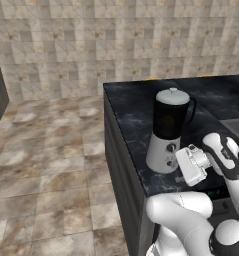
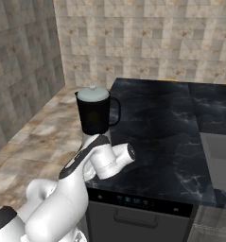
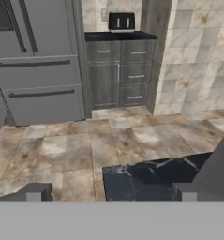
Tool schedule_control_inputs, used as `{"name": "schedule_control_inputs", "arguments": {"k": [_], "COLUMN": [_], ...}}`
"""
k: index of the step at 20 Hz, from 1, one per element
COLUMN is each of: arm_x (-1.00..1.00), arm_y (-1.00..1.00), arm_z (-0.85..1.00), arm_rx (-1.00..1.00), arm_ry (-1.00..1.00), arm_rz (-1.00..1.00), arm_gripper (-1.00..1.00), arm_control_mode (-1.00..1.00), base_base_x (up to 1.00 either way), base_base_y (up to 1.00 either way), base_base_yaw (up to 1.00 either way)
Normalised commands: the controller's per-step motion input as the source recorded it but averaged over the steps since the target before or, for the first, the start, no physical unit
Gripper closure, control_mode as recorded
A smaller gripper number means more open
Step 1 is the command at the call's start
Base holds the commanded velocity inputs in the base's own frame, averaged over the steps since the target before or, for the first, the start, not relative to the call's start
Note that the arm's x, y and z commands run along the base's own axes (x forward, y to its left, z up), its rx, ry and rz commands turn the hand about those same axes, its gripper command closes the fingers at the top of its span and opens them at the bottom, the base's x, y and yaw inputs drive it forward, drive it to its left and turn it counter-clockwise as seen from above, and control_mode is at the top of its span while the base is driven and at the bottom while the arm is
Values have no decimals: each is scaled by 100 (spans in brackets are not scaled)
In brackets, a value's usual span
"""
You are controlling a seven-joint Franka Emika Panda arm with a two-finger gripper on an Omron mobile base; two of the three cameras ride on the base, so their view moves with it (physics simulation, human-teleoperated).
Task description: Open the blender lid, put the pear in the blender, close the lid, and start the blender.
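Open wide, the gripper (image 3: 108, 192) shows its two dark finger tips at the bottom left and bottom right of the hand view, far apart with nothing between them. Between the tips, in the lower middle of that view, lies a corner of the black marbled counter (image 3: 146, 176), and beyond it a tiled floor (image 3: 85, 140) runs up to grey cabinet drawers (image 3: 118, 72) in the upper middle, with a dark toaster (image 3: 121, 21) at the top and a large steel-grey appliance (image 3: 38, 70) in the upper left. In the left base view the white hand (image 1: 193, 165) sits at the lower right, just beside the base of the blender (image 1: 167, 132), at the height of its dark knob and buttons; whether it touches cannot be told. The blender stands upright near the counter's front corner, centre right of that view, with the blender lid (image 1: 173, 96) seated on the jar's rim. In the right base view the blender sits left of centre, the lid on top, the arm's white wrist below it hiding the base.
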Motion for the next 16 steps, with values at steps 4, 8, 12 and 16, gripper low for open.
{"name": "schedule_control_inputs", "arguments": {"k": [4,8,12,16], "arm_x": [18,29,29,24], "arm_y": [0,0,0,0], "arm_z": [-17,-19,-25,-27], "arm_rx": [1,1,1,0], "arm_ry": [0,0,0,0], "arm_rz": [0,0,-1,-5], "arm_gripper": [-100,-100,-100,-100], "arm_control_mode": [-100,-100,-100,-100], "base_base_x": [0,0,0,0], "base_base_y": [0,0,0,0], "base_base_yaw": [0,0,0,0]}}
